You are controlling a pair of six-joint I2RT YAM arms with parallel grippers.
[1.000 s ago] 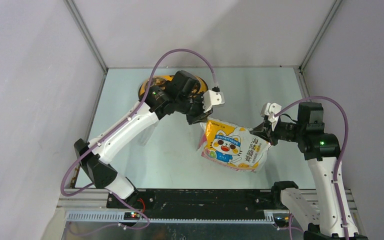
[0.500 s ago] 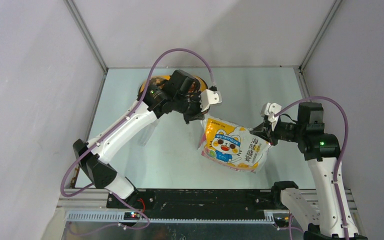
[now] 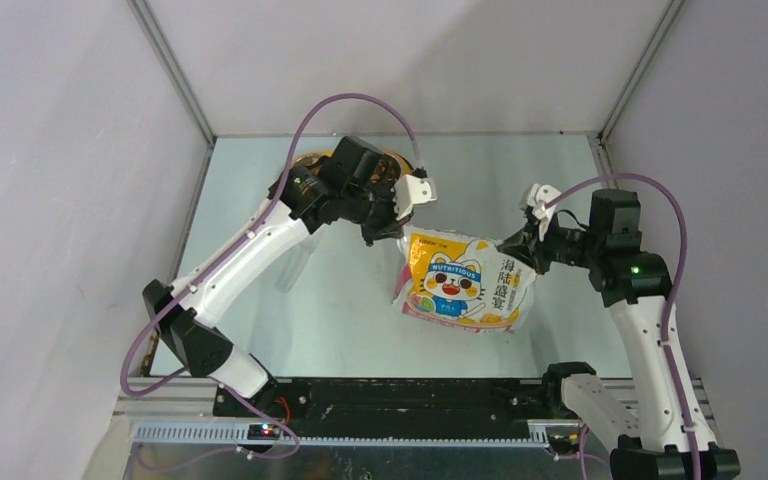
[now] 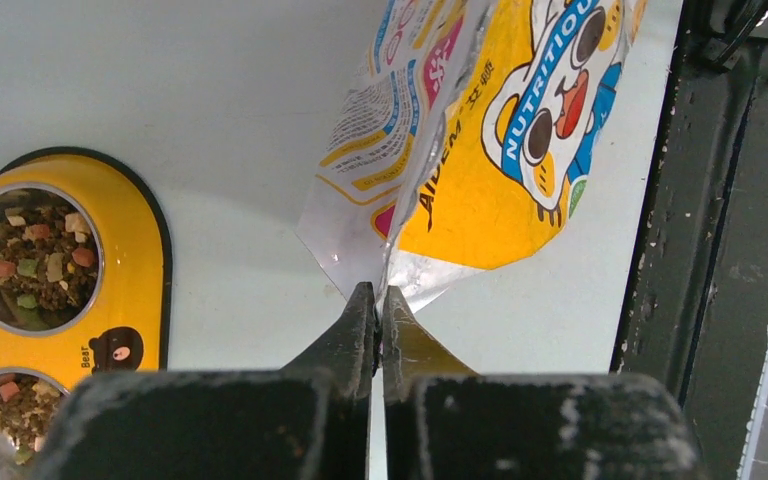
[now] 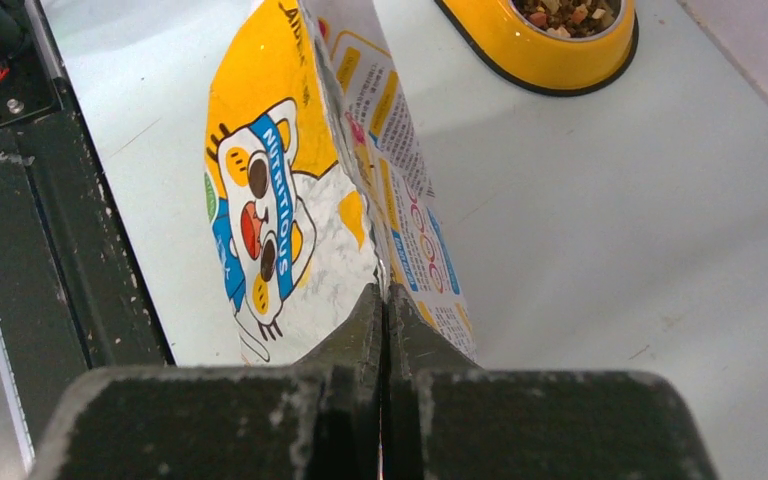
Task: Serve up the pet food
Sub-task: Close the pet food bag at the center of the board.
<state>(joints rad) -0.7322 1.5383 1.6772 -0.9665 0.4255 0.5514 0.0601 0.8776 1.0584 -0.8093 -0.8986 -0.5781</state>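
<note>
Two corners of the cat-printed pet food bag (image 3: 463, 283) are pinched, one by my left gripper (image 4: 378, 300), one by my right gripper (image 5: 384, 296); I see kibble (image 4: 35, 255) in the yellow feeder (image 4: 138, 262) beyond.

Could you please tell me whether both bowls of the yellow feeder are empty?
No, the left wrist view shows the yellow feeder with kibble in both of its bowls.
</note>
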